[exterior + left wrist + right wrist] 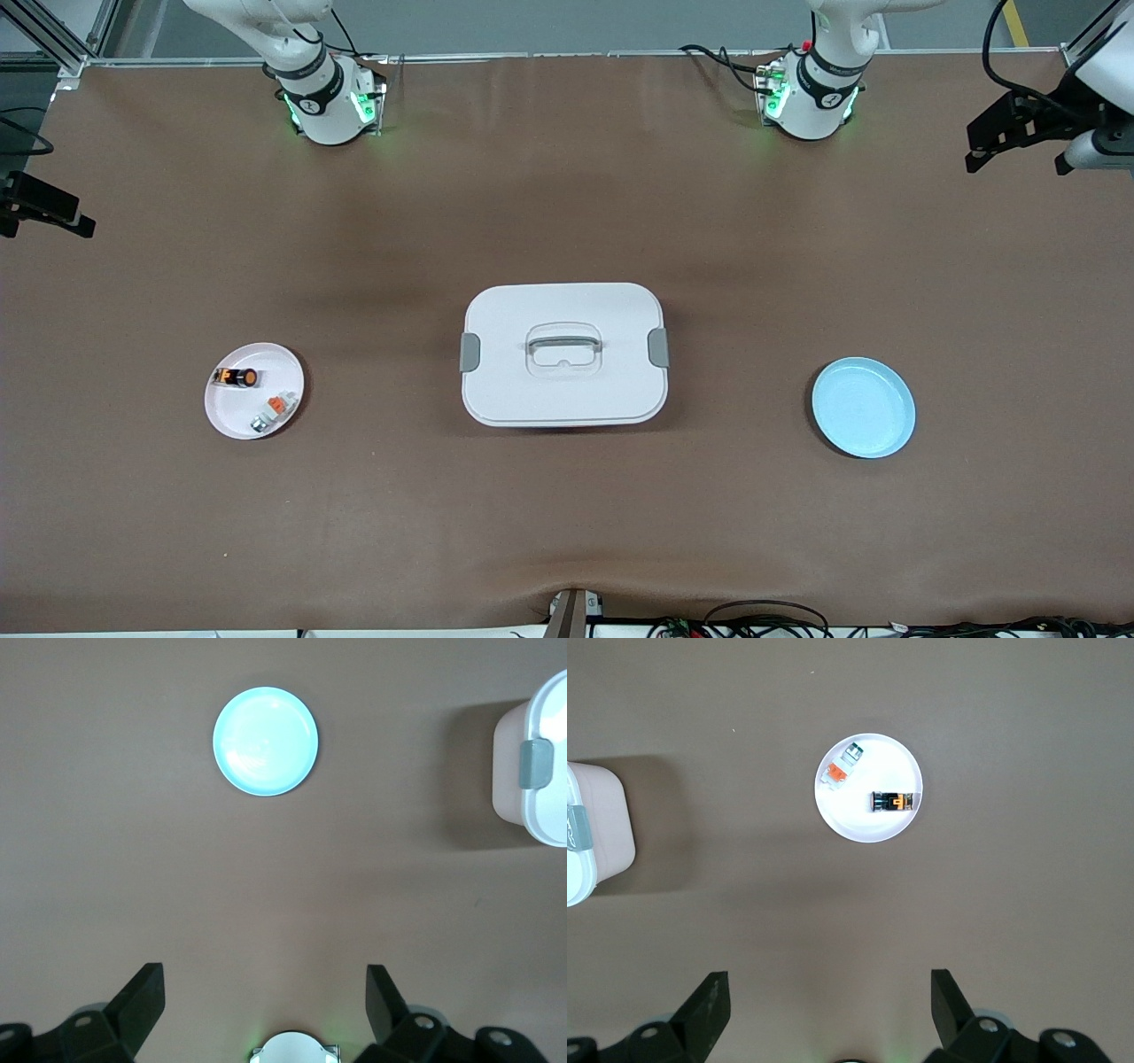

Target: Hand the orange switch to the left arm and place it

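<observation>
The orange switch point(237, 378) lies on its side on a pink plate point(266, 359) toward the right arm's end of the table. It also shows in the right wrist view point(893, 801). The white box point(532, 306) stands shut in the middle of the table, between the two plates. My right gripper point(831, 997) is open and empty, high over bare table with the pink plate point(868, 828) in its view. My left gripper point(264, 990) is open and empty, high over bare table. Both grippers show in the front view; the right arm's base point(323, 97) and the left arm's base point(811, 97) do too.
A small white-grey piece with an orange tab point(276, 408) shares the pink plate, nearer the front camera than the switch. An empty blue plate point(864, 408) lies toward the left arm's end and shows in the left wrist view point(266, 742). My black grippers hang at both table ends.
</observation>
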Motion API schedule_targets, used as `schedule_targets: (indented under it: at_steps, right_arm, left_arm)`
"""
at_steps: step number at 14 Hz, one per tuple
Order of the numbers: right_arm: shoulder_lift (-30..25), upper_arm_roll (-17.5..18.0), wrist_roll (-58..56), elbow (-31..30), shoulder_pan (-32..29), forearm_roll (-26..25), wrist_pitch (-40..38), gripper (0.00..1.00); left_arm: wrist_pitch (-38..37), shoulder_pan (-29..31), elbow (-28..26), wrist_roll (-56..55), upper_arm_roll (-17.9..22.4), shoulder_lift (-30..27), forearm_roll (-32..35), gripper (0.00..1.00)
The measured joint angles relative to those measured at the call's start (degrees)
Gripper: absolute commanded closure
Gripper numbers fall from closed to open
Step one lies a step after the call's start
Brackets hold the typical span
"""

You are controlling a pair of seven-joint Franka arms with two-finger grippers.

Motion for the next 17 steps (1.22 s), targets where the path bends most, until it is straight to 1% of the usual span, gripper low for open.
schedule_targets:
  at_steps: [4,10,12,14,17]
  right_arm:
    - [0.0,-0.1,0.0,-0.4,-0.2,0.0,0.0,0.00]
    - [0.0,-0.1,0.0,-2.7,-0.8,0.1,1.7,0.00]
    - [-0.1,-0.1,0.0,-3.8,-1.2,1.0,2.6,0.00]
    - [-0.3,-0.2,-0.3,-6.7,-2.5,2.9,5.1,0.00]
    - [-0.3,-0.3,-2.8,-12.8,-5.2,5.5,10.7,0.00]
  left_arm:
    - [0.0,0.1,0.1,0.0,-0.1,0.3,0.0,0.00]
    - [0.0,0.7,1.5,-0.1,0.2,2.3,0.0,0.00]
    - [0.0,0.7,1.5,-0.4,0.2,2.4,0.0,0.00]
    - [0.0,0.7,1.7,-0.5,0.2,2.4,0.0,0.00]
    - [0.0,0.7,2.5,-1.8,0.2,2.3,0.0,0.00]
